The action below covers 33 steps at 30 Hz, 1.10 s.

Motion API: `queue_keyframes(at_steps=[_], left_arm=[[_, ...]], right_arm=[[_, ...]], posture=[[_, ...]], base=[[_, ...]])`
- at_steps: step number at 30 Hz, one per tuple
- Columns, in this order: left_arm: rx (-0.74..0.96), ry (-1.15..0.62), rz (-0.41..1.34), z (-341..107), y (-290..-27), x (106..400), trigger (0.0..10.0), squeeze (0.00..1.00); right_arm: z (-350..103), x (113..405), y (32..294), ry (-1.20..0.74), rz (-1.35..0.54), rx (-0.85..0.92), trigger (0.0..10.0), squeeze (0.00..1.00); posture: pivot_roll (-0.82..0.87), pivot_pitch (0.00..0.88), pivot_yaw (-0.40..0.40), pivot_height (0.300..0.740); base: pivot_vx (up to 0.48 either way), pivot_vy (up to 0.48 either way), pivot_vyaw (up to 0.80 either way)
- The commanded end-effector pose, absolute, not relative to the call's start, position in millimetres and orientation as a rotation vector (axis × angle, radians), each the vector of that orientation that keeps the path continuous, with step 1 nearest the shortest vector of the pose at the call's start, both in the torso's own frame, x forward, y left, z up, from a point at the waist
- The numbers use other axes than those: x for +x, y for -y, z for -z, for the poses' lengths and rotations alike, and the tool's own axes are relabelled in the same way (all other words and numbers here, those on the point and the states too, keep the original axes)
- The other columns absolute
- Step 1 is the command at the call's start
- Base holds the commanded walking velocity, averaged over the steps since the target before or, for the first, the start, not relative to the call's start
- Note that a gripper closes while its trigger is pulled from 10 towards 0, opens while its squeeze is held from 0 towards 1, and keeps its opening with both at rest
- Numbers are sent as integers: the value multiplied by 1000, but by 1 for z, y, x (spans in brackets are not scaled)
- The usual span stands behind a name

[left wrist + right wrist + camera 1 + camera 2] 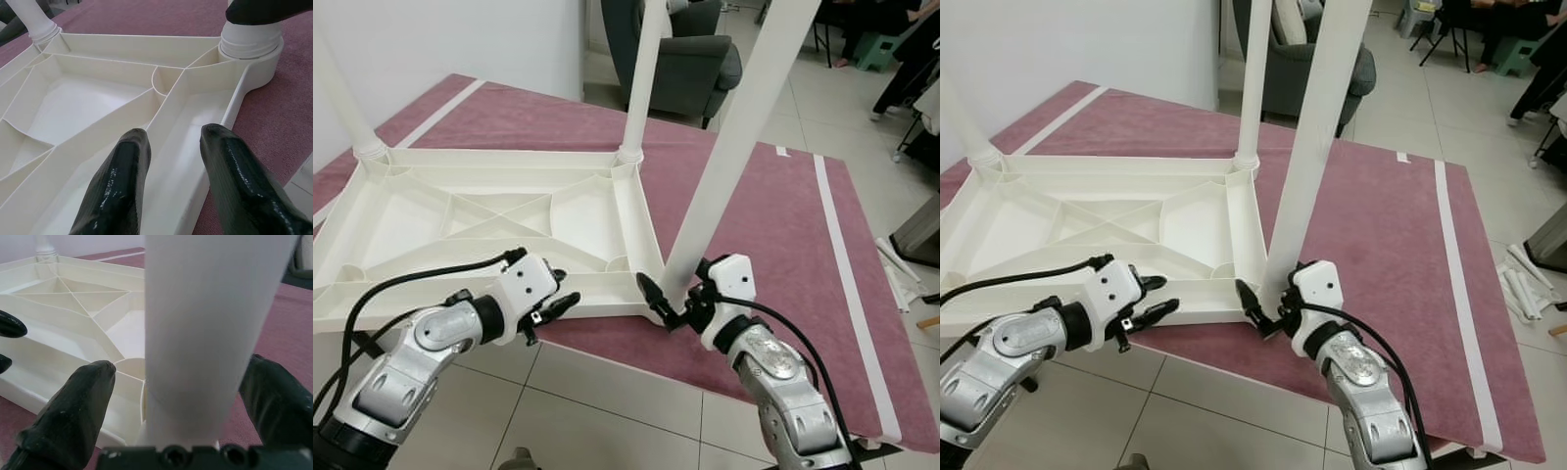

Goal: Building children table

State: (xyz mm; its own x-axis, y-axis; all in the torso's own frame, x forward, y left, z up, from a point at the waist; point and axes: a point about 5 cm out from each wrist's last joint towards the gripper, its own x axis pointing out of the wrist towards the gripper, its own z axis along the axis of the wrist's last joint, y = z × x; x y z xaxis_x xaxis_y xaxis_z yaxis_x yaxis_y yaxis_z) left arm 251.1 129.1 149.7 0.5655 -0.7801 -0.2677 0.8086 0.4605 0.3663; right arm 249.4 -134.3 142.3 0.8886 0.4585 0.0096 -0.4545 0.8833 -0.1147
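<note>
We see the white tabletop lying upside down on a maroon mat. At its near corner stands a tilted leg, seated in the socket. Our right end effector straddles that leg's base, fingers spread either side, not clenched. Our left end effector hovers released just over the tabletop's near rim. Two more legs stand at the far corners.

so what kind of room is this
Probably a home living room: a grey armchair on a pale tiled floor, and a maroon-covered table under the upturned white table top.
</note>
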Motion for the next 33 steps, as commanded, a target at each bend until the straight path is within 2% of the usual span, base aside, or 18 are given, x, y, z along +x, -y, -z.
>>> queue_keyframes(at_steps=[1, 11, 33], left_arm=[[486, -60, 940, -149, -127, 255, 10000, 0], [459, -31, 901, -150, -122, 260, 10000, 0], [478, -6, 891, -154, -119, 271, 10000, 0]], right_arm=[[-133, 248, 140, 12, -435, -108, 10000, 0], [-127, 245, 135, 13, -389, -67, 10000, 0], [-135, 260, 136, 66, -363, -71, 10000, 0]], posture=[[129, 0, -57, 740], [110, 0, -40, 740], [123, 0, -29, 740]], base=[[0, 0, 0], [0, 0, 0], [0, 0, 0]])
